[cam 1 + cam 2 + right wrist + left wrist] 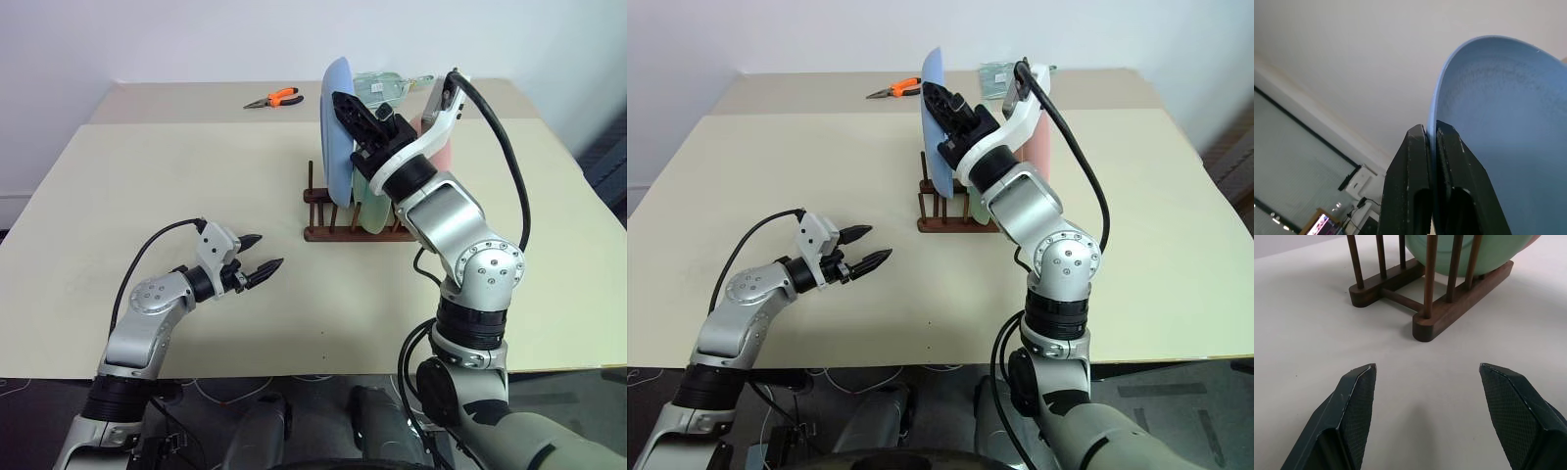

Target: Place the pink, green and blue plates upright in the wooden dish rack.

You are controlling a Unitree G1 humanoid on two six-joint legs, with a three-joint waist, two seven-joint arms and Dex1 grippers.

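Observation:
The wooden dish rack (323,231) stands mid-table. In it the green plate (365,199) stands upright, and the pink plate (442,153) stands behind it, mostly hidden by my right arm. The blue plate (335,127) is upright at the rack's left end, its lower edge not yet down among the pegs. My right gripper (344,102) is shut on its upper rim; the right wrist view shows both fingers (1413,161) pinching the rim of the blue plate (1498,122). My left gripper (265,251) hangs open and empty over the table, left of the rack (1425,325) and pointing at it.
Orange-handled pliers (278,98) lie at the back of the table, left of the rack. A clear packet (384,86) sits behind the plates. The table's front edge (323,375) runs close under both arms.

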